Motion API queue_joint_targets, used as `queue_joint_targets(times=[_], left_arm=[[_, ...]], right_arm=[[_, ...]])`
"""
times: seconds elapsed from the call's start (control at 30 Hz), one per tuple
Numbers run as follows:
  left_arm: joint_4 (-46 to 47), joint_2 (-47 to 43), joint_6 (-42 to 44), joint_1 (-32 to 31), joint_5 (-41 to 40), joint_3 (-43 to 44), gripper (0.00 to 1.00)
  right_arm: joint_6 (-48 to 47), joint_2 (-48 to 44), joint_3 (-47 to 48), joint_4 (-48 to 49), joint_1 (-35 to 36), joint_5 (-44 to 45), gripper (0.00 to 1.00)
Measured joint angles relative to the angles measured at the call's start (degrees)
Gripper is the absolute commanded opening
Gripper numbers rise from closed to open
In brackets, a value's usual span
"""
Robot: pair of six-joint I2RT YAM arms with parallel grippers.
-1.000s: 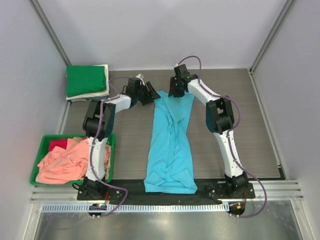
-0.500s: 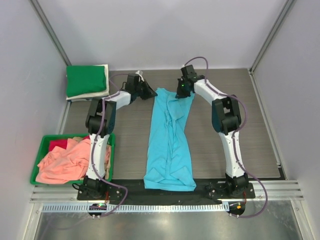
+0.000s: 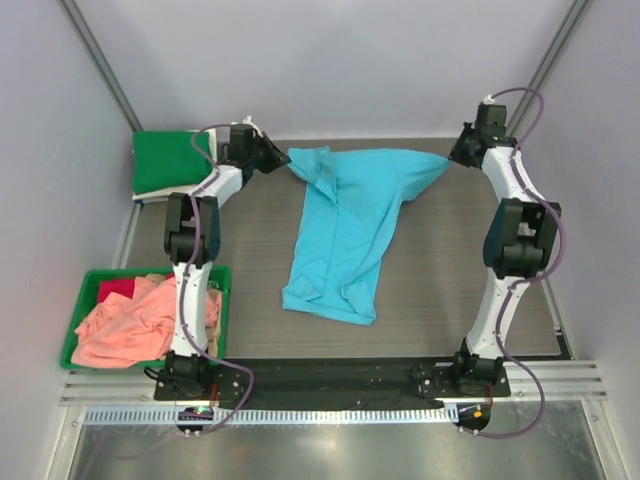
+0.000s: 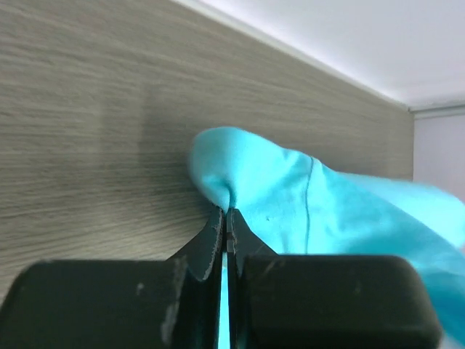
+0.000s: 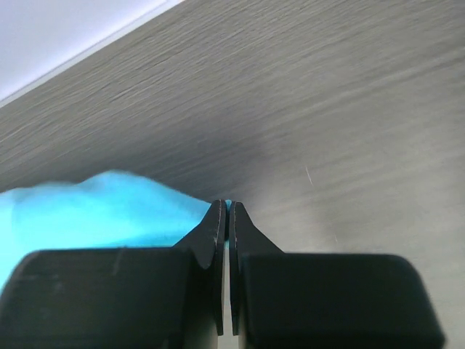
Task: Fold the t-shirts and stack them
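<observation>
A sky-blue t-shirt [image 3: 345, 225] is stretched across the far part of the table, its lower end trailing toward the near side. My left gripper [image 3: 283, 162] is shut on its far left corner, seen as a bunched blue fold [image 4: 247, 182] at the fingertips [image 4: 227, 212]. My right gripper [image 3: 452, 158] is shut on the far right corner, where a sliver of blue cloth [image 5: 109, 207] sits between the pinched tips [image 5: 228, 205]. A folded green t-shirt [image 3: 172, 160] lies on a cream one [image 3: 185, 188] at the far left. Salmon-pink [image 3: 125, 325] and red [image 3: 115, 290] t-shirts fill the bin.
A green plastic bin [image 3: 88, 280] stands at the near left beside the left arm's base. Grey walls enclose the table on three sides. The wood-grain table [image 3: 450, 280] shows bare to the right of the blue shirt.
Both grippers closed on the blue shirt's far corners and pulled apart, left arm leftward, right arm rightward and back. The shirt spread wide at its far end and slid away from the near edge.
</observation>
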Motion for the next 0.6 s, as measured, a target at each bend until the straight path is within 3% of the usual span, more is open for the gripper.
queue_joint_targets(times=[0.2, 0.23, 0.27, 0.33, 0.37, 0.43, 0.47, 0.5, 0.53, 0.6], left_arm=[[-2.86, 2.89, 1.18, -1.09, 0.57, 3.39, 0.02], [-3.13, 3.65, 1.22, -1.27, 0.66, 4.48, 0.04], [-3.26, 4.22, 1.33, -1.38, 0.76, 5.35, 0.06], [-3.78, 5.70, 1.51, -1.68, 1.01, 7.80, 0.22], [-4.09, 6.21, 1.90, -1.81, 1.07, 8.59, 0.53], [-4.94, 6.84, 2.80, -2.29, 1.16, 9.88, 0.73], [-5.53, 6.91, 3.30, -2.47, 0.90, 10.10, 0.88], [-5.97, 6.91, 4.11, -2.71, 0.55, 10.14, 0.95], [-6.16, 6.91, 4.44, -2.91, 0.24, 10.19, 1.00], [-6.75, 6.73, 5.29, -3.45, -0.72, 9.84, 1.00]], right_arm=[[-0.02, 19.61, 13.60, -0.79, 0.50, -2.84, 0.07], [-0.04, 22.49, 15.98, -1.18, 0.55, -3.06, 0.11], [-0.07, 24.72, 17.97, -1.75, 0.61, -3.21, 0.26], [-0.02, 27.54, 23.87, -2.49, 0.61, -3.69, 0.56], [-0.42, 28.55, 26.99, -2.78, 0.61, -3.63, 0.70], [-0.15, 29.07, 30.01, -2.95, 0.61, -3.39, 0.72], [0.20, 28.76, 30.40, -2.86, 0.61, -3.45, 0.73], [0.66, 27.78, 29.29, -1.88, 0.61, -3.43, 0.74], [1.14, 25.94, 26.67, -1.16, 0.68, -3.39, 0.74], [1.99, 20.33, 16.70, 1.01, 0.87, -3.06, 0.76]])
